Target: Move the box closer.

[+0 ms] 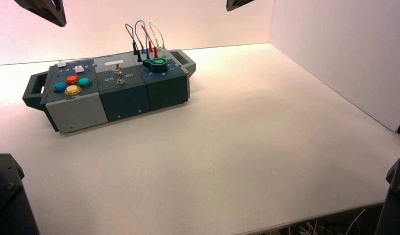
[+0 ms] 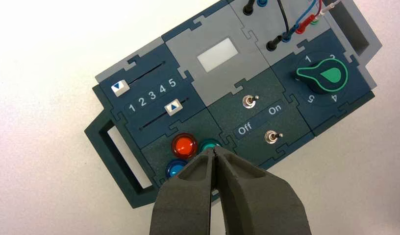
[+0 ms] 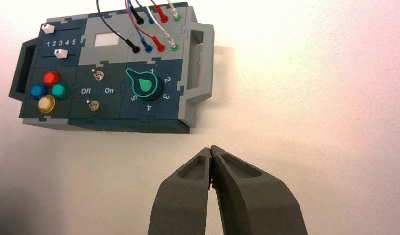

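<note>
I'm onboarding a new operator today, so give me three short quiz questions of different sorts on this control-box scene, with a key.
1. True or false: the left gripper grips the box by a handle.
2. Which of the four round buttons sits nearest the robot? A red, B yellow, C blue.
3. Fill in: both toggle switches stand between the words Off and ____.

Key: 1 false, it hangs shut above the box, as does the right gripper over the table. 2 B, the yellow button. 3 On.
</note>
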`<state>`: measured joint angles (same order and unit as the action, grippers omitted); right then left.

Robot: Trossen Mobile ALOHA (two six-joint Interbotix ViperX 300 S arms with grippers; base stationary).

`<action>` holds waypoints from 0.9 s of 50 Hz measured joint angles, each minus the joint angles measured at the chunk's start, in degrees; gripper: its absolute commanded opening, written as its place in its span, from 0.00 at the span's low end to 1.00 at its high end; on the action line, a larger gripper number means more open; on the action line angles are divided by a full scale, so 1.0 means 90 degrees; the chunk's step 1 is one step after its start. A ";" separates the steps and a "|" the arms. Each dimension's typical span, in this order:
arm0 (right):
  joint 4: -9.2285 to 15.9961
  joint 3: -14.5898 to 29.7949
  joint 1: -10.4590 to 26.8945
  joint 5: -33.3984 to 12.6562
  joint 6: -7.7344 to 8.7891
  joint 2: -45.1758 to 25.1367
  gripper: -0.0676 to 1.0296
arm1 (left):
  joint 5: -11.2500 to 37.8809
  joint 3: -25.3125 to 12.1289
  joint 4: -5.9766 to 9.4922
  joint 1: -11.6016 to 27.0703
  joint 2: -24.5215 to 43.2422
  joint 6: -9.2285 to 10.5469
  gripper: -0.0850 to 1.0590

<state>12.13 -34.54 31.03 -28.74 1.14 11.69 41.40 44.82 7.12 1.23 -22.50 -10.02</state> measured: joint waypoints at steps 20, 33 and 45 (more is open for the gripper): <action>0.0010 0.0000 0.0000 -0.0010 0.0000 -0.0010 0.04 | 0.0010 0.0000 0.0000 0.0000 0.0000 -0.0010 0.05; 0.0010 0.0000 0.0000 -0.0010 0.0000 0.0000 0.04 | 0.0000 0.0000 0.0010 -0.0039 0.0000 -0.0029 0.05; 0.0000 0.0098 0.0000 -0.0176 0.0020 -0.0029 0.04 | 0.0000 0.0000 0.0000 -0.0078 0.0000 -0.0029 0.05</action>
<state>12.13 -33.66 31.03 -30.32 1.32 11.43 41.40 44.82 7.12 0.53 -22.50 -10.28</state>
